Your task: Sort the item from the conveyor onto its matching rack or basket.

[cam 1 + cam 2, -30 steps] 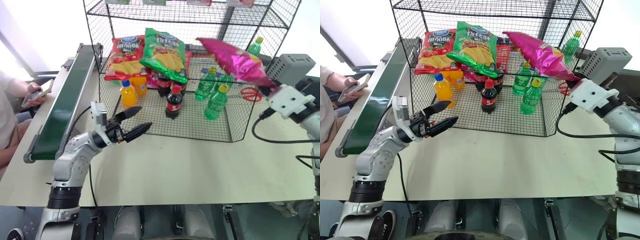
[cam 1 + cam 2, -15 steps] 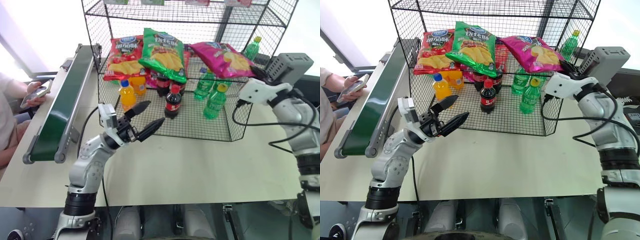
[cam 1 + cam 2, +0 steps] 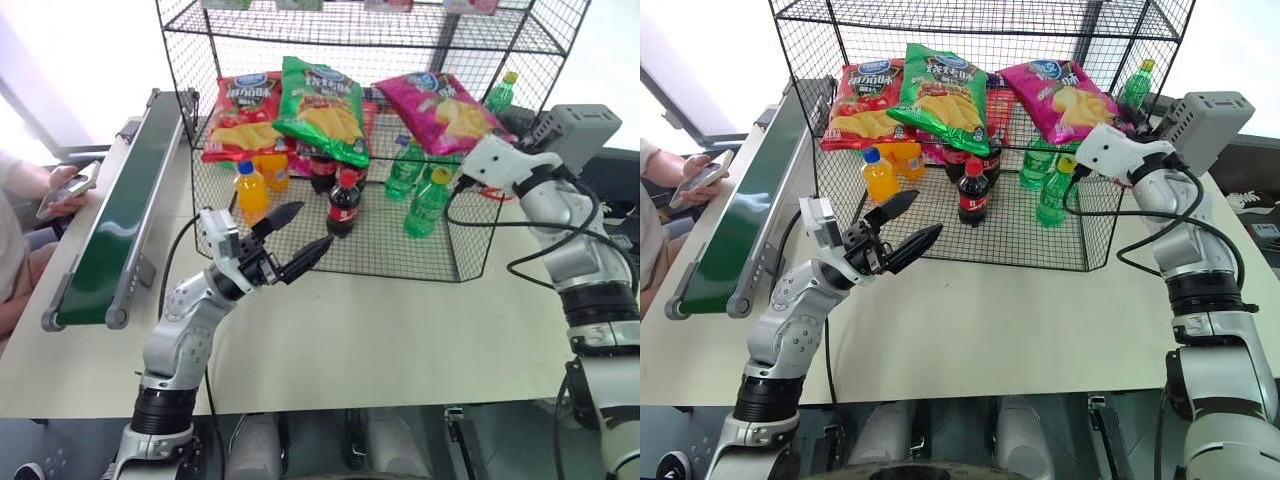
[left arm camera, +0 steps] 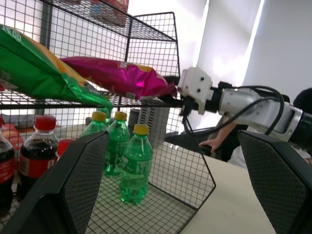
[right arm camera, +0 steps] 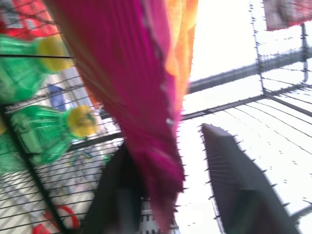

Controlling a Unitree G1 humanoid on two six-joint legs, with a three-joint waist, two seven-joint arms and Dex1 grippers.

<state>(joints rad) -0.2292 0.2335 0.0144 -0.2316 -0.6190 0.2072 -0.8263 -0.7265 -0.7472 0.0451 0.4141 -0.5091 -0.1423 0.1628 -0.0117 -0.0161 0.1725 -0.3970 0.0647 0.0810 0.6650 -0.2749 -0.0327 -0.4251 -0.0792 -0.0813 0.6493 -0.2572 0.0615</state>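
Observation:
The item, a magenta-pink chip bag (image 3: 440,108), lies on the black wire rack's (image 3: 380,250) middle shelf at the right, beside the green bag. My right gripper (image 5: 168,141) is at the bag's near end, fingers apart, with the bag's crimped edge hanging between them against one finger (image 5: 119,195). The left wrist view shows that gripper (image 4: 171,83) at the bag's tip. My left gripper (image 3: 317,222) stands open and empty over the table in front of the rack. The dark-green conveyor (image 3: 110,220) runs along the left with nothing on it.
A red chip bag (image 3: 245,115) and a green chip bag (image 3: 325,105) share the shelf. Orange (image 3: 252,190), cola (image 3: 343,200) and green bottles (image 3: 425,200) stand on the rack floor. A grey box (image 3: 585,130) sits at the right. A person's hand with a phone (image 3: 60,190) is at the left.
My right gripper carried the pink bag forward into the rack, laid it on the shelf and parted its fingers. My left arm shifted a little to the right, still open.

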